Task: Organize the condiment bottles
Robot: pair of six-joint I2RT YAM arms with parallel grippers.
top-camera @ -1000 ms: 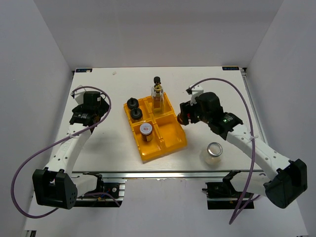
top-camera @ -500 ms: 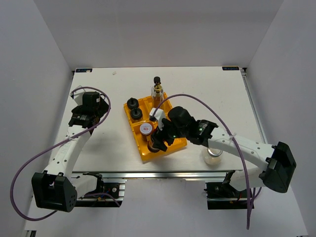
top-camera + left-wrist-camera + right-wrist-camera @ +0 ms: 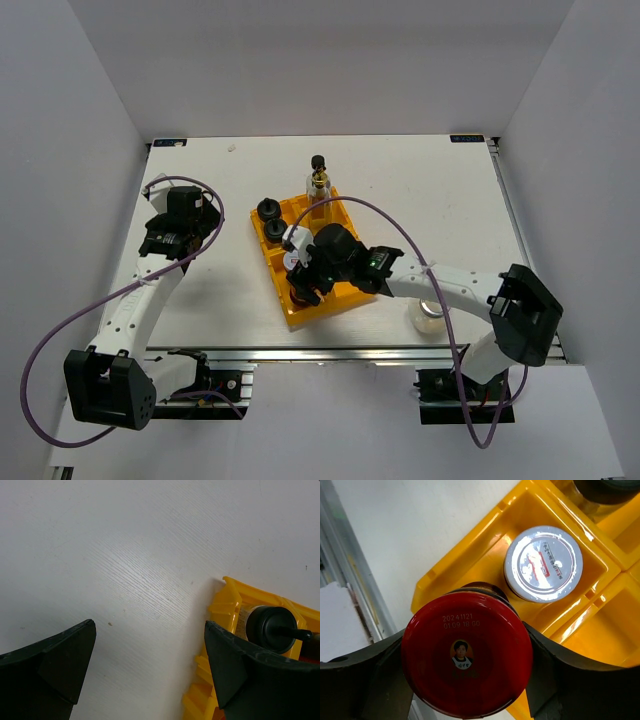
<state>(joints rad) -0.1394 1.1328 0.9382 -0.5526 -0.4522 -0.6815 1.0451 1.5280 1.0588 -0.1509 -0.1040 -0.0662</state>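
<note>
My right gripper [image 3: 470, 655] is shut on the red-lidded jar [image 3: 466, 652], fingers pressed against both sides of its lid. The jar hangs over the near-left compartment of the yellow tray [image 3: 465, 560], beside the white-lidded jar [image 3: 543, 564] standing in that compartment. In the top view the right gripper [image 3: 303, 285] covers that corner of the tray [image 3: 345, 285]. Two black-lidded jars [image 3: 267, 209] sit in the tray's far-left part. The clear gold-topped bottle [image 3: 319, 190] stands at its far end, a black cap on it. My left gripper [image 3: 150, 645] is open over bare table.
A silver-lidded jar [image 3: 432, 310] stands on the table to the right of the tray, partly under my right forearm. In the left wrist view the tray's corner [image 3: 225, 605] and a black-lidded jar [image 3: 272, 627] lie just right of the open fingers. The table's near edge is a metal rail [image 3: 330, 352].
My right arm swung left from the tray's right side to its near-left compartment, with the red-lidded jar now seen in its grip. The left arm shifted only slightly.
</note>
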